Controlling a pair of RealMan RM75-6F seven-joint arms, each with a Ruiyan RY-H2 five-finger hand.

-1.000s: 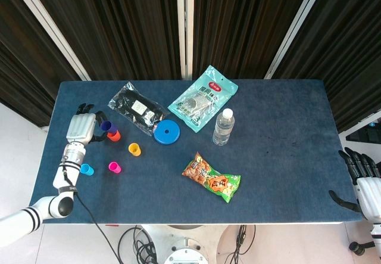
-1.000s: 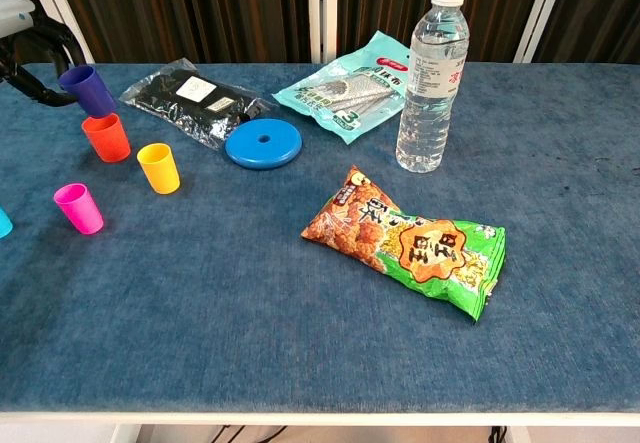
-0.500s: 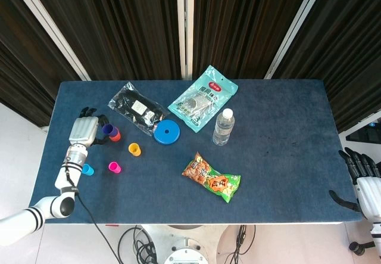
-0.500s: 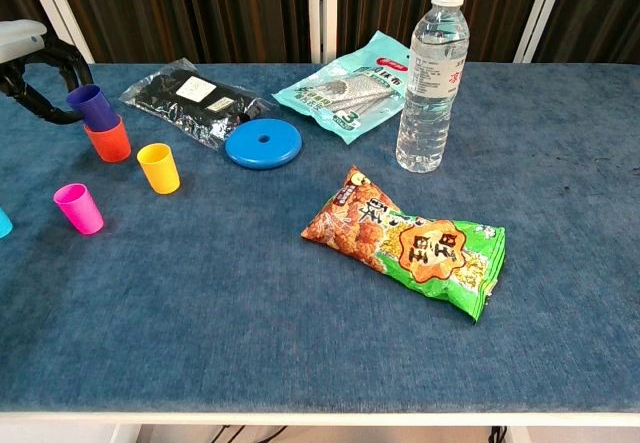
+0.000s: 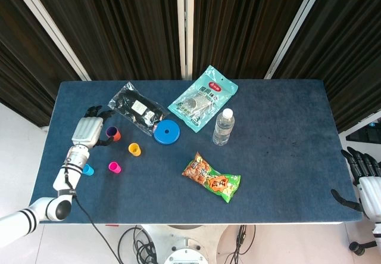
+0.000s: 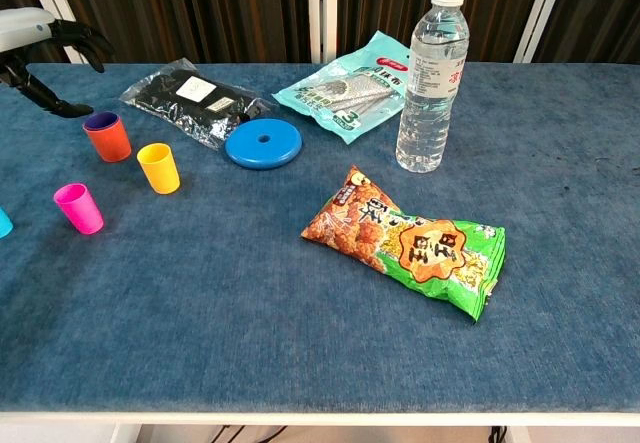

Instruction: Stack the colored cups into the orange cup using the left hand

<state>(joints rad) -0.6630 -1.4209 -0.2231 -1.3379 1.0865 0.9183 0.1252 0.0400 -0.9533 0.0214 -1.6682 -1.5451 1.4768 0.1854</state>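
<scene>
Purple cup (image 6: 101, 121) now nested in orange cup (image 6: 107, 140), left robot hand (image 5: 87, 132) released, fingers spread above it

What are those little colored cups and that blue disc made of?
The yellow cup and pink cup look like smooth, opaque plastic with a soft sheen. The blue disc seems glossy molded plastic, though painted metal is possible.

– Lighting?
– Bright, even, overhead; the desk (image 6: 300, 343) shows only faint, short shadows beneath objects.
– Glare or blur?
– Mild sheen on the snack bag (image 6: 420, 248) and water bottle (image 6: 432, 83). Both views are sharp.
</scene>
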